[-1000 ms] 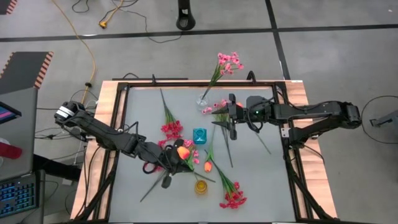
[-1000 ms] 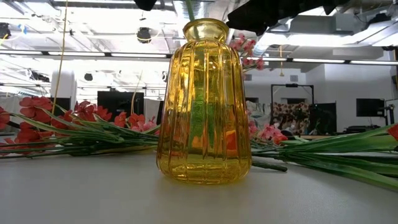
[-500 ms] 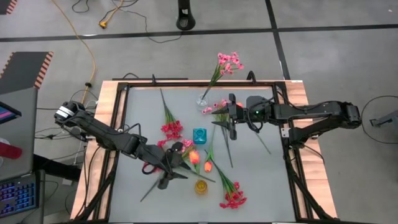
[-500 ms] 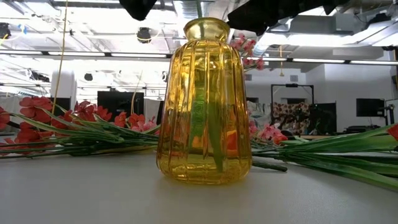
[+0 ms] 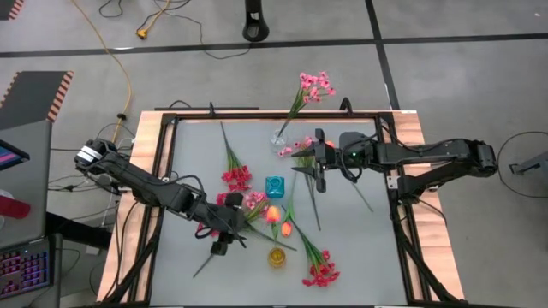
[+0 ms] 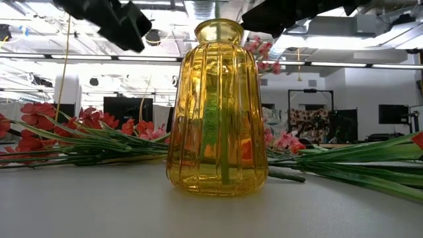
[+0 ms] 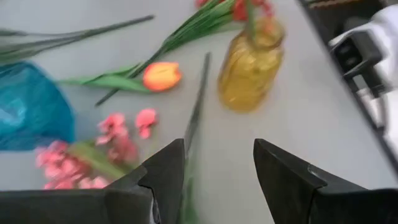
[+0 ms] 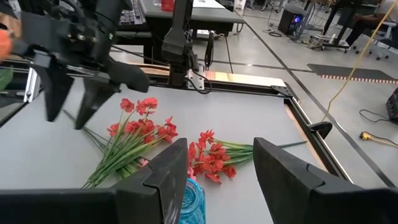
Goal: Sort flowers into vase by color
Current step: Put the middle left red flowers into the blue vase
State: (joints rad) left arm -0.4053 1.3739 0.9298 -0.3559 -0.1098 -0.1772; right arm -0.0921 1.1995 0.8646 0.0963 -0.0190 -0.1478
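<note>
Two pincers share the job. We see the left pincer (image 5: pixel 224 242), lower centre of the high view, partly open and empty, poised above loose pink flowers (image 7: pixel 118 134) to choose a stem. Just beyond lie an orange tulip (image 7: pixel 161 76) and the yellow vase (image 5: pixel 276 255), which already holds a green stem. Near the frame's middle the right pincer (image 5: pixel 318 159) hangs open, holding nothing, beside the blue vase (image 5: pixel 274 186). Red sprays (image 8: pixel 140 127) rest flat on the surface (image 5: pixel 360 248). We find no readable writing.
</note>
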